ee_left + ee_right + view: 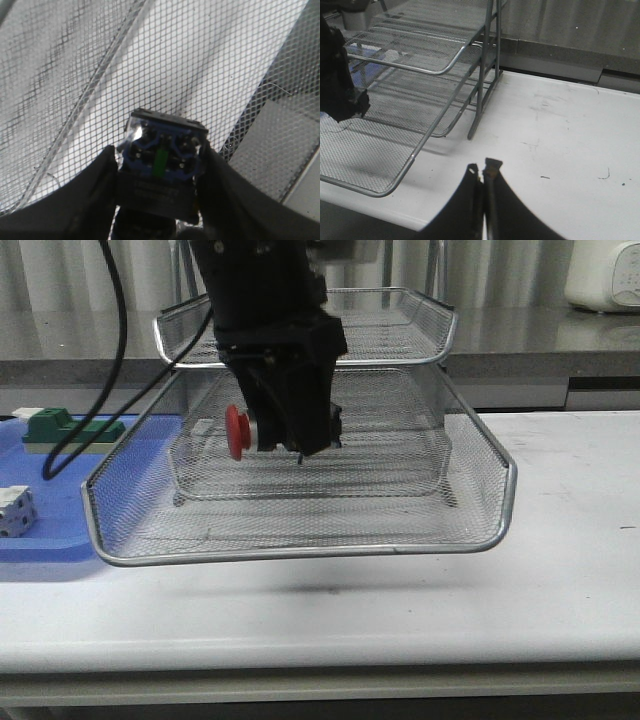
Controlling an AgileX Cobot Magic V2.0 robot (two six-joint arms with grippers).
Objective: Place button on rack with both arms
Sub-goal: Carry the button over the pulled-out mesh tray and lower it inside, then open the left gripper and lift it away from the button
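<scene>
The button (240, 431) shows its red head at the left of my left gripper (290, 435), which is shut on it above the lowest tier of the silver wire-mesh rack (480, 540). In the left wrist view the button's blue-black body (162, 155) sits clamped between both fingers over the mesh. My right gripper (482, 167) is shut with nothing in it, hovering over the white table to the right of the rack (410, 160). It does not appear in the front view.
A blue tray (40, 530) at the left carries a green block (70, 427) and a white cube (15, 510). A black cable (115, 360) hangs over the rack's left side. A white appliance (605, 275) stands on the back counter.
</scene>
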